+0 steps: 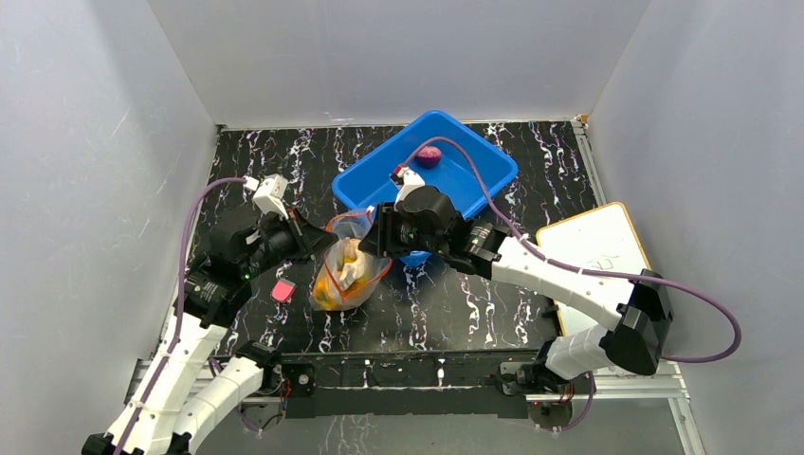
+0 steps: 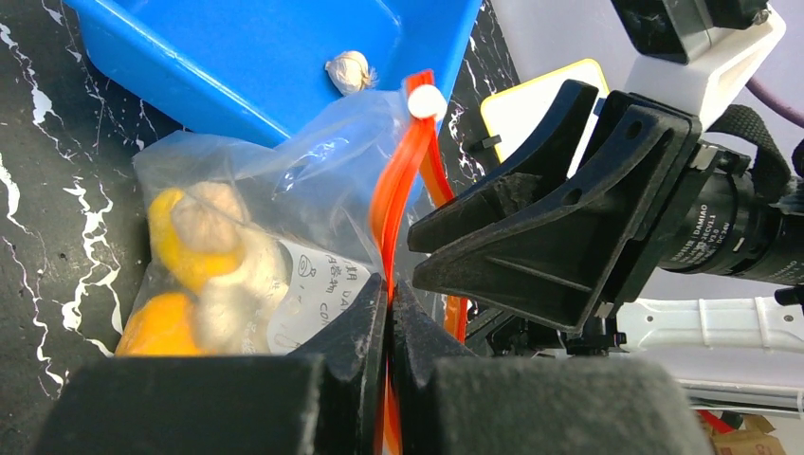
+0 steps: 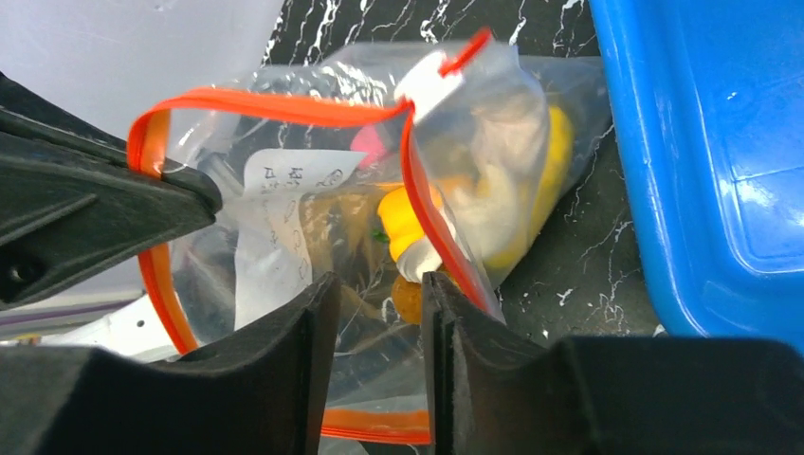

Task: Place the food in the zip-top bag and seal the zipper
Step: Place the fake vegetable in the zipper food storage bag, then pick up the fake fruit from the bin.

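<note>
Because the left gripper is clamped on the zipper, the bag stands with its mouth held up beside the blue bin, and the right gripper hangs at that mouth, jaws apart, holding nothing, above food already inside.

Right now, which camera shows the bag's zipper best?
Right wrist: the zipper loops wide open across the zip-top bag. Left wrist shows it edge-on, pinched by the left gripper. Top view shows only a thin red line.
</note>
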`<state>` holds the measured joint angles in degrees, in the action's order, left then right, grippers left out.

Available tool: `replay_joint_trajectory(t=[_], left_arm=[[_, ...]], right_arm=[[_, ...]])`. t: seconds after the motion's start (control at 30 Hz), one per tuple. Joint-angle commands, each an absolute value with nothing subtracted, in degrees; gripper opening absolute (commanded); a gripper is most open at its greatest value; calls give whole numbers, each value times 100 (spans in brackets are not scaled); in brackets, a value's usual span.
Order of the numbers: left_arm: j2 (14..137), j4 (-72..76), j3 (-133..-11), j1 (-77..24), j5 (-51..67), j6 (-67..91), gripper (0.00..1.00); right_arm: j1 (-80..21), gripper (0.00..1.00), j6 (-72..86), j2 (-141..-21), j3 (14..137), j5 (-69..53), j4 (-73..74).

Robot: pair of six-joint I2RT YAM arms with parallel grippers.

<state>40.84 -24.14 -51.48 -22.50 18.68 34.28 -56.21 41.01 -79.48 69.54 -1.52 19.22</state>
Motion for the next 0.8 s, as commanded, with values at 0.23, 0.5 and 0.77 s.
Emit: replay_joint_trajectory(t=[0.23,0.5,0.77], left_arm=[[4000,-2313,-5079,-2259,1890,3353,0],[3966,-2447,-5063,-2253,1860,3179,0],[3945,-2684,-5172,-2258,1733,2756,0]], right_arm=[[-5604,51,2714,-7843,7403,-850,1671],[-5343,56,2095,-8056,8411,-670,2307],[-4552,59,1538,-8271,9193,-333,2590]])
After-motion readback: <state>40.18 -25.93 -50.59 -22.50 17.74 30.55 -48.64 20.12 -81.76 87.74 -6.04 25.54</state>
